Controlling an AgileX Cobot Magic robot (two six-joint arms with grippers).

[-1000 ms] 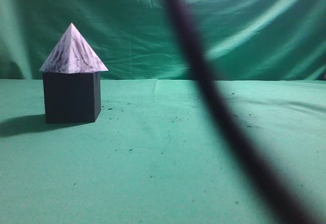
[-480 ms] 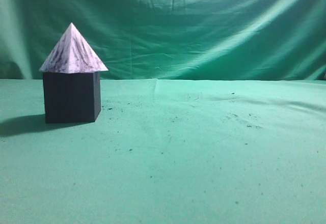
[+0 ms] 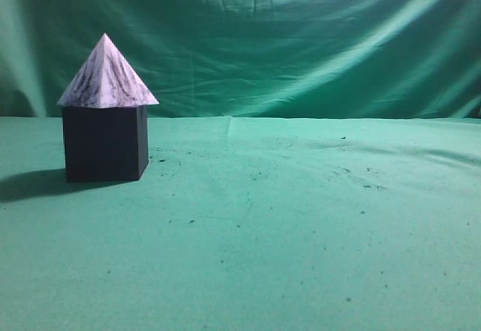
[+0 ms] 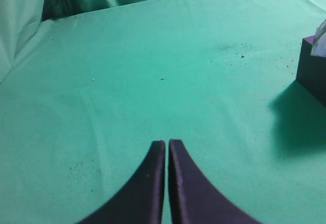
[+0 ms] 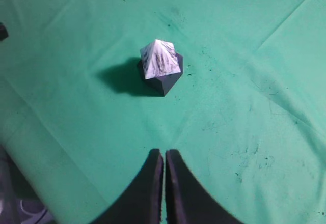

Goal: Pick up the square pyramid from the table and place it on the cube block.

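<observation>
The square pyramid [image 3: 107,75], white with dark marbled streaks, sits upright on top of the dark cube block [image 3: 104,143] at the left of the green table [image 3: 285,226]. The right wrist view shows the pyramid [image 5: 160,59] on the cube [image 5: 165,83] from above, well ahead of my right gripper [image 5: 164,152], which is shut and empty. My left gripper [image 4: 166,143] is shut and empty over bare cloth; the cube [image 4: 311,68] and a sliver of the pyramid [image 4: 321,40] show at the right edge of its view. Neither gripper shows in the exterior view.
Wrinkled green cloth hangs as a backdrop [image 3: 301,37] behind the table. Small dark specks [image 3: 353,177] lie scattered on the cloth. The table's edge [image 5: 30,147] falls away at the lower left of the right wrist view.
A dark blurred arm or cable that crossed the exterior view a second ago has left the view. The pyramid and cube have not moved.
</observation>
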